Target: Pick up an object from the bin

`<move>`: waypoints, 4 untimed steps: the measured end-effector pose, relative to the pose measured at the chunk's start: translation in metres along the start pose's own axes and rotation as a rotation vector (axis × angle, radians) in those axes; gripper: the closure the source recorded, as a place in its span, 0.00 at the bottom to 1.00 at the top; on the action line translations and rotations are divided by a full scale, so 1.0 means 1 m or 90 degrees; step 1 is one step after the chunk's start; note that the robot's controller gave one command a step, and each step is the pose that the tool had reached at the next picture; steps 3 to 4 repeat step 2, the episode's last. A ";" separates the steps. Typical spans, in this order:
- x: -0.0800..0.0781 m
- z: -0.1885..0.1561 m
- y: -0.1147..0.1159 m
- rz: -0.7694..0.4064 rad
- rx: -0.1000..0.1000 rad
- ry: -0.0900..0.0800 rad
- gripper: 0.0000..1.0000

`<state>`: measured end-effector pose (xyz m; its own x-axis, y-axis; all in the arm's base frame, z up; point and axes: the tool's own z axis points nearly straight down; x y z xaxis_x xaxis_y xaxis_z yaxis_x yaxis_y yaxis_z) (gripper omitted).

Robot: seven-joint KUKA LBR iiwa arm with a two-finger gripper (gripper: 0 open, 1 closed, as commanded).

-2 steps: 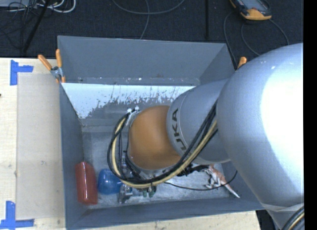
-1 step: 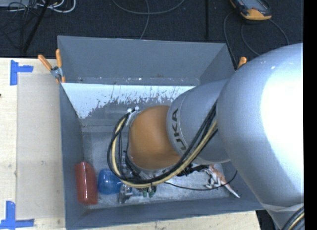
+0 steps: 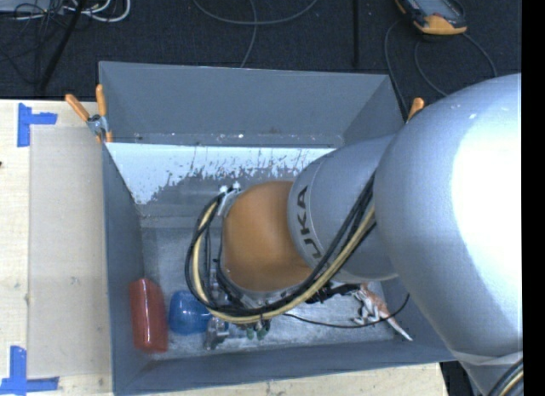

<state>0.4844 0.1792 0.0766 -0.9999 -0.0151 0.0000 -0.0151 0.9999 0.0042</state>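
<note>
My gripper [image 3: 239, 329] shows as a dark body low in the bin near the front wall, under the arm's orange cover. Just to its left lies a blue rounded thing [image 3: 185, 313], close to or touching it; which of the two, I cannot tell. Further left, a red cylinder [image 3: 146, 313] lies along the bin's left wall at the front corner. Nothing is visible between the gripper's parts.
A small white and orange thing [image 3: 371, 305] lies at the bin's front right, partly under the arm. The arm with its orange cover and black and yellow cables hides the middle of the bin floor. The back wall slopes up steeply.
</note>
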 end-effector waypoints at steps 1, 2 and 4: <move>0.002 -0.013 -0.002 0.001 0.004 0.005 1.00; 0.002 -0.035 -0.002 0.002 0.004 0.007 1.00; 0.002 -0.035 -0.002 0.002 0.004 0.007 1.00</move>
